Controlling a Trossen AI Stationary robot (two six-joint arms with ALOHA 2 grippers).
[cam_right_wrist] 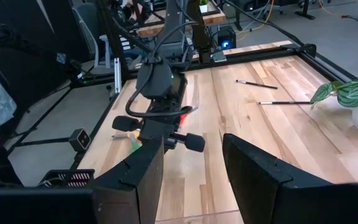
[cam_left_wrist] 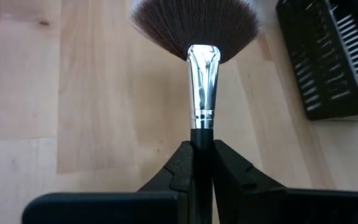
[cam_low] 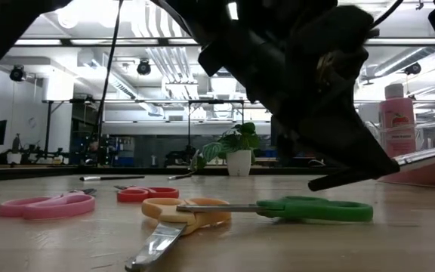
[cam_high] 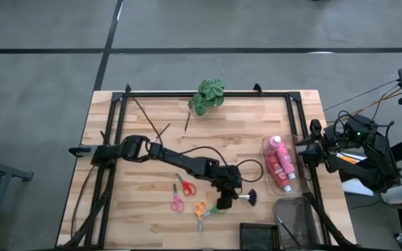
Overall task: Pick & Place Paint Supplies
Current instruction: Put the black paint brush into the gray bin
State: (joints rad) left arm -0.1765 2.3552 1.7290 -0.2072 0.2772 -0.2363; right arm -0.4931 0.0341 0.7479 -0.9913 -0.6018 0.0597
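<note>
Clamped between two dark fingers [cam_left_wrist: 180, 168] in the left wrist view, the fan brush [cam_left_wrist: 202, 74] points forward from the left pincer [cam_high: 230, 201], its black handle pinched tight, its silver ferrule and spread brown bristles out ahead over the wooden bench [cam_high: 131, 216]. From above, the bristle end shows just beyond that pincer on the side toward the right arm, and a black slatted tray [cam_high: 259, 236] lies near it at the bench's near edge, with a clear container [cam_high: 296, 217] beside the tray.

Scissors lie close around the left pincer: a green pair [cam_low: 316, 208] right at it, an orange pair [cam_low: 191, 213] touching the green one's blade, then a red pair [cam_low: 146, 193] and a pink pair [cam_low: 45, 205] farther off on the side away from the right arm.

Right pincer [cam_right_wrist: 191, 163] hangs at the bench's right edge, well apart from the left one, its fingers partly open with nothing between them. Just beside it sits a clear tray [cam_high: 269, 171] holding the pink and red squeeze bottles [cam_high: 282, 162] (lying side by side; the count is hard to tell).

Far across the bench from both pincers, two thin brushes [cam_right_wrist: 258, 84] lie on the wood near a green leafy plant [cam_high: 208, 96] in a white pot.
</note>
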